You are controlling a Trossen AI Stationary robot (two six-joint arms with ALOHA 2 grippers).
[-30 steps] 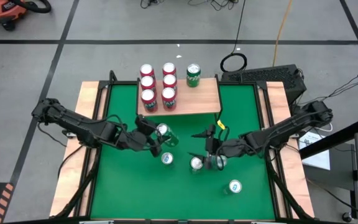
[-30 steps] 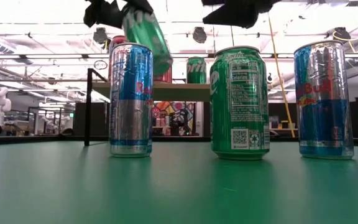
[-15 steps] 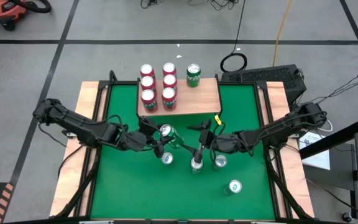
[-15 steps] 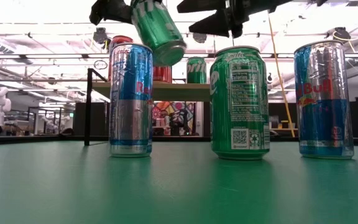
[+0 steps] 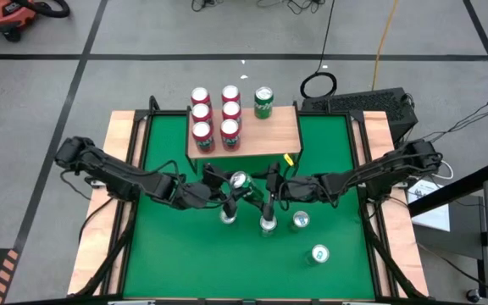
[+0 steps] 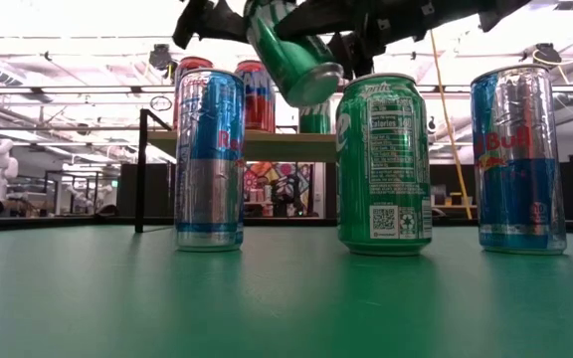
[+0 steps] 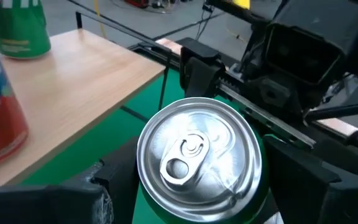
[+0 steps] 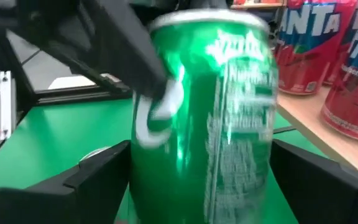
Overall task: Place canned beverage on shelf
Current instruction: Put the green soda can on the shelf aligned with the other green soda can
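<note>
Green table and little wooden shelf with cans

The green table [image 5: 168, 254] has wood strips along its sides and holds four cans standing up: a blue and silver can [image 6: 209, 159], a green can [image 6: 384, 164], another blue and silver can [image 6: 517, 159], and one more can [image 5: 320, 253] off by itself. At the far edge stands the wooden shelf [image 5: 269, 135] on thin black legs, with six red cans [image 5: 215, 119] in two rows and a green can [image 5: 263, 102] beside them.
</note>
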